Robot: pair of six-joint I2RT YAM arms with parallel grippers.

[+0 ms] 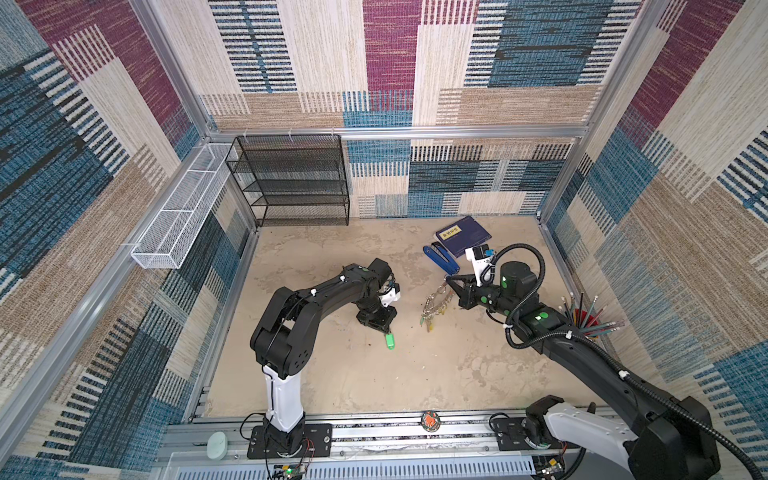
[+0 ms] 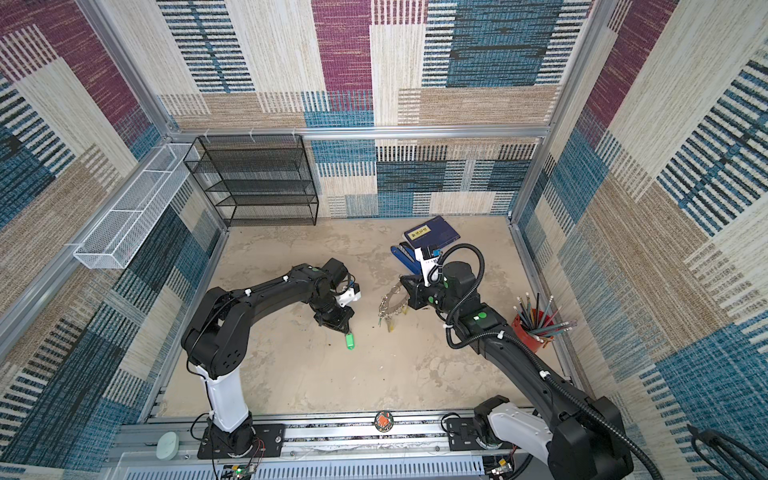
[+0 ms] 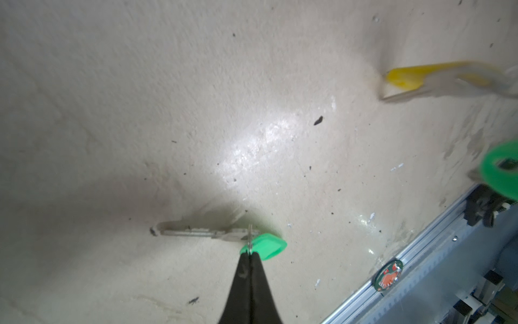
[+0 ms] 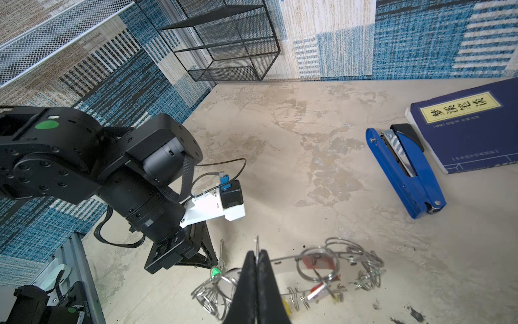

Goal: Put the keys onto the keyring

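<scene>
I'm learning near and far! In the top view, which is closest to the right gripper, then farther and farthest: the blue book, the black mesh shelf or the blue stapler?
1. Blue stapler, just behind the right gripper.
2. Blue book, behind the stapler.
3. Black mesh shelf, back left corner.

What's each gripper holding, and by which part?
Left gripper: green-tagged key, pinched at the small ring by its tag. Right gripper: keyring, fingers shut on a thin metal piece at its rim.

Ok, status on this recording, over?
Left gripper shut on green-tagged key, not yet threaded. Right gripper shut on keyring, one edge lifted. Stapler behind, not between.
</scene>
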